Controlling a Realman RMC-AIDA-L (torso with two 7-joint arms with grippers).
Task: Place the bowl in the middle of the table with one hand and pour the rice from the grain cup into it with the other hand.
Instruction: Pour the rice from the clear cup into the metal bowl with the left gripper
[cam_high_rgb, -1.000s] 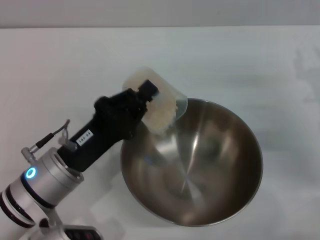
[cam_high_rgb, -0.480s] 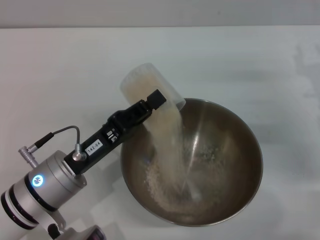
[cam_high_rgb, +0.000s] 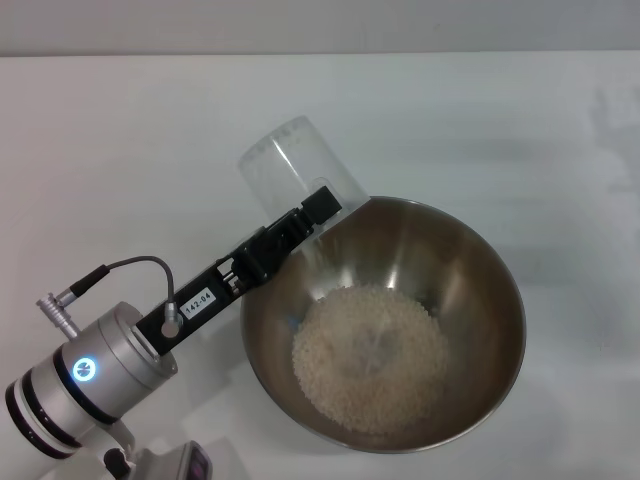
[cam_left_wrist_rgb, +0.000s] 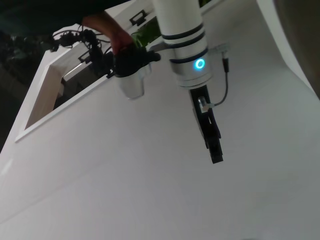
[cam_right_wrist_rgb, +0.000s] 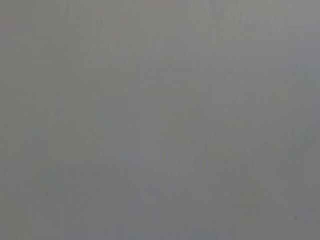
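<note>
From the head view, the left pincer (cam_high_rgb: 305, 222) is clamped on the small clear plastic grain cup (cam_high_rgb: 297, 170), tipped over the rim of the wide stainless-steel bowl (cam_high_rgb: 470, 290) on the white tabletop (cam_high_rgb: 120, 150). The cup, full a second ago, is now empty; the pale rice (cam_high_rgb: 370, 355) lies heaped inside the bowl, so I think the pouring is finished. The left wrist view shows tabletop, an arm and, behind, a person's hand holding a cup. The right wrist view is blank grey; the right pincer is not seen.

Pale grey wall (cam_high_rgb: 320, 25) behind

Grain cup (cam_high_rgb: 296, 170) emptied; rice (cam_high_rgb: 370, 356) now heaped in bowl (cam_high_rgb: 480, 290).
</note>
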